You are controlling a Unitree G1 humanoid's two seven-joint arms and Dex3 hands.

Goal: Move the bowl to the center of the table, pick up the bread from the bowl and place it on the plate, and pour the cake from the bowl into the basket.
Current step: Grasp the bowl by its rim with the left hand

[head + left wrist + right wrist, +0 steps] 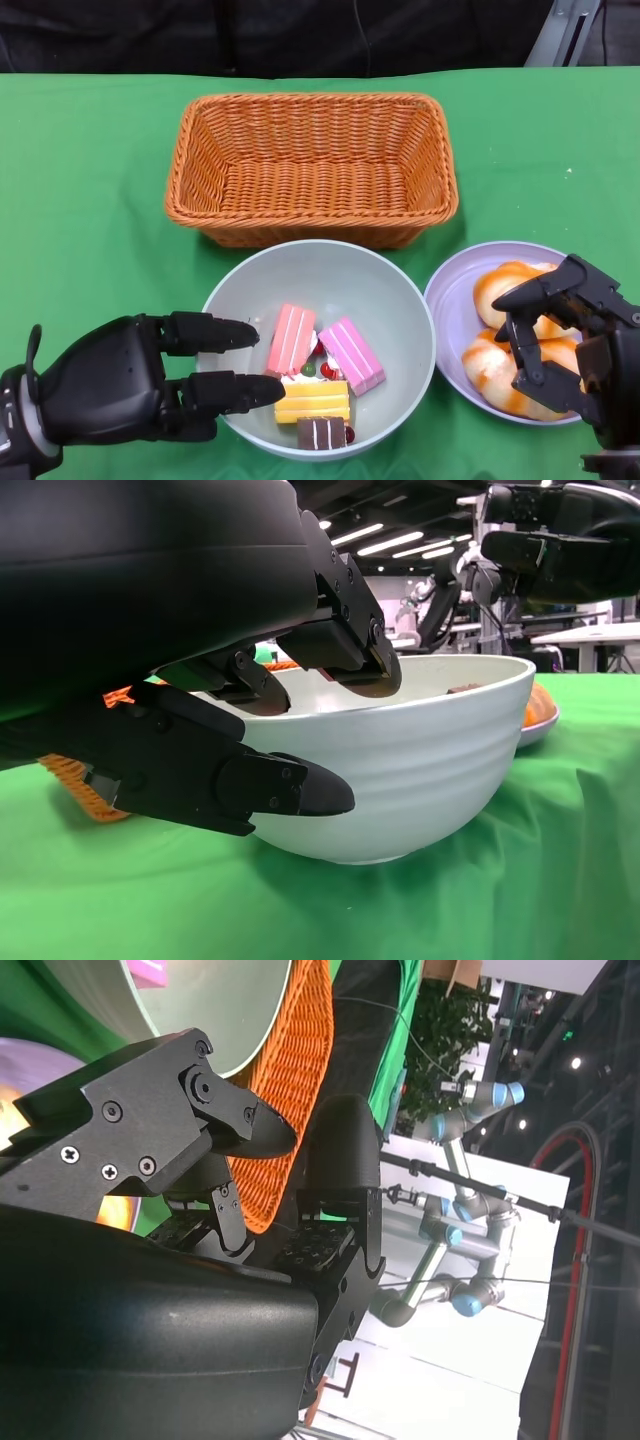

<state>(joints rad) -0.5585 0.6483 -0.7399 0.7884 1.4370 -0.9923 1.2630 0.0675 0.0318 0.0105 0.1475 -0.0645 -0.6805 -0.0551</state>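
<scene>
The bread-to-plate step looks finished, and the pouring of the cake into the basket (311, 168) is judged to be the step in hand. For the next move, a firm hold on the bowl's near-left rim would be called for, then a lift and a tilt over the basket's front wall so that the pieces slide in without spilling.

With the bowl (318, 275) taken as the landmark: the wicker basket is set directly behind it, their rims almost meeting. The lilac plate (446, 288) is placed just beside the bowl on its right, and two glazed bread (500, 283) rolls are seen lying on it.

The left hand (130, 385) is found at the bowl's near-left side. In the left wrist view its upper fingers (345, 645) are seen over the rim and inside, while its lower finger (270, 785) lies against the outer wall, so the rim is bracketed; whether it is actually pinched cannot be told.

The right hand (570, 335) is held over the plate, right of the bowl, fingers curled downward above the rolls; nothing is seen in its grasp, though contact with the bread cannot be ruled out.

Inside the bowl, toward its near half, the cake pieces (320, 370) are gathered: pink, yellow and brown slices.
</scene>
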